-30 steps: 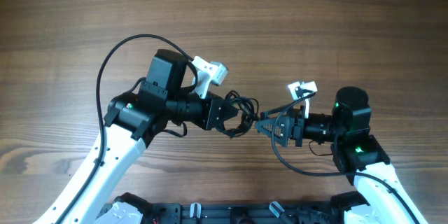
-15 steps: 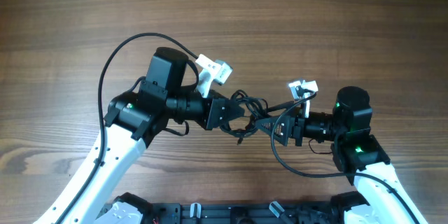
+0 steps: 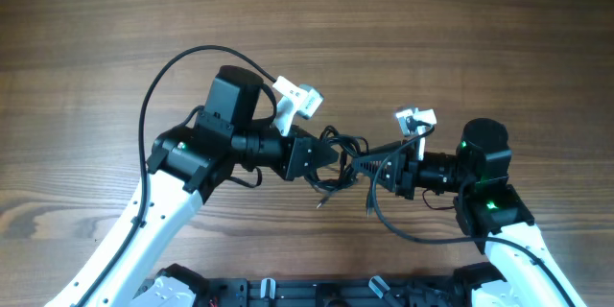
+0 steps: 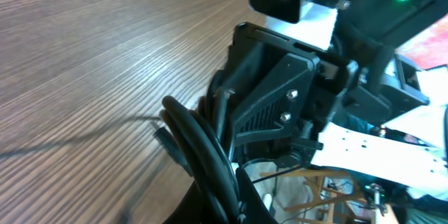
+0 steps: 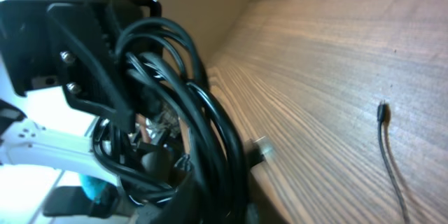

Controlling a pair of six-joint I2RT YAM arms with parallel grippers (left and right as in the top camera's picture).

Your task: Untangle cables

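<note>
The cables (image 3: 347,149) form a small black knot held above the table between my two grippers. My left gripper (image 3: 329,160) is shut on the knot's left side; in the left wrist view the thick bundle of cables (image 4: 203,147) runs up out of its jaws. My right gripper (image 3: 365,168) faces it from the right, jaws closed around the cables (image 5: 210,126). Two loose strands (image 3: 369,203) hang toward the table's front. A thin strand with a plug tip (image 5: 381,115) hangs above the wood in the right wrist view.
The wooden table (image 3: 432,29) spreads out behind both arms. The left arm's thick black wire (image 3: 158,77) loops up and to the left. White camera mounts (image 3: 297,98) stand above each wrist. A black rail (image 3: 317,293) lines the front edge.
The right gripper has closed on the cables. The left gripper has shifted slightly right with the knot. Loose strands now dangle lower toward the front.
</note>
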